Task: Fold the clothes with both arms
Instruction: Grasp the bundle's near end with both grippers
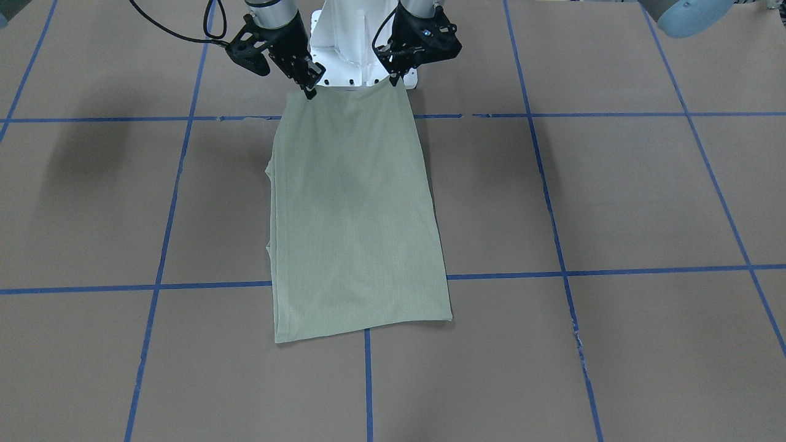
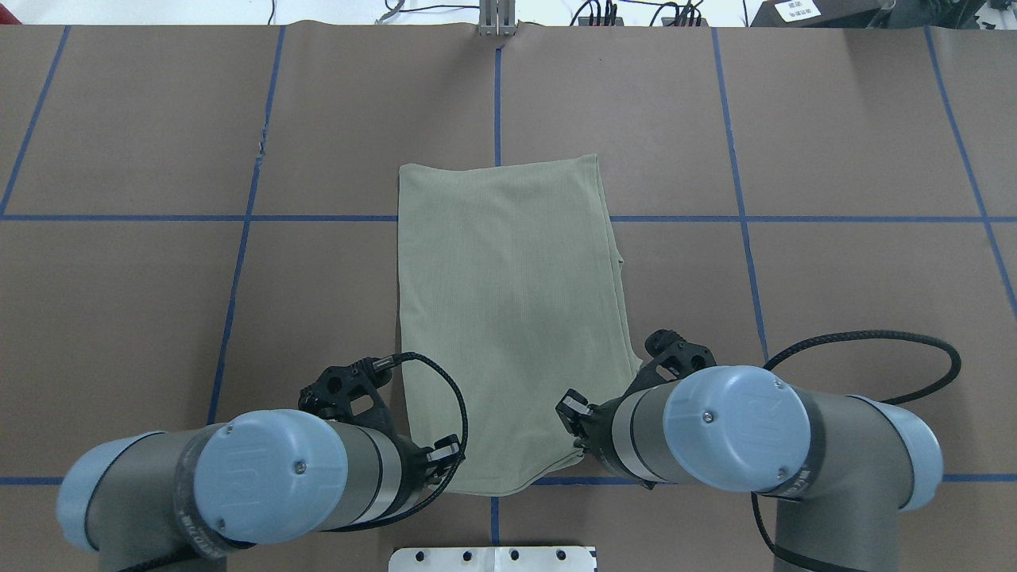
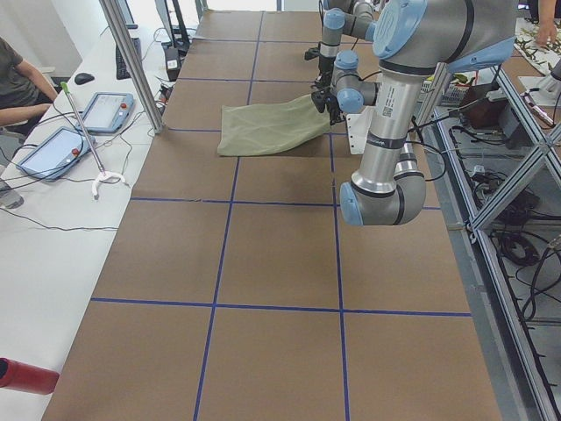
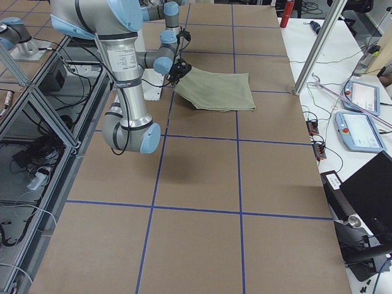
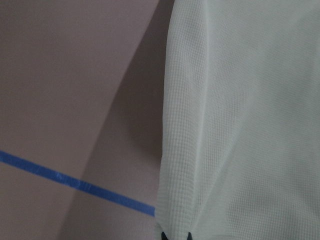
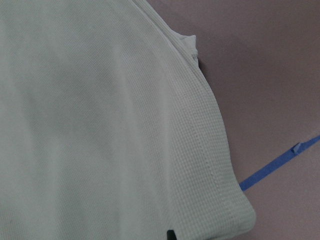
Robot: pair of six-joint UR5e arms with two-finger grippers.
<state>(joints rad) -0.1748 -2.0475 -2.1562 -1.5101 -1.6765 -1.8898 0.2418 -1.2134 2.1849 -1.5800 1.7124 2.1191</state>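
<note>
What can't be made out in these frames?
- left gripper and right gripper: in the overhead view their fingertips are hidden under the left arm and right arm.
- Wrist views: the fingertips are cut off by the bottom edge.
- shirt: neck and sleeves are hidden by its folded layers in every view.
- Side views: the grip on the shirt's corners is too small to judge.

One shirt (image 1: 356,209), two arms (image 2: 270,477), two pincers (image 1: 310,92), two tablets (image 3: 112,111).
</note>
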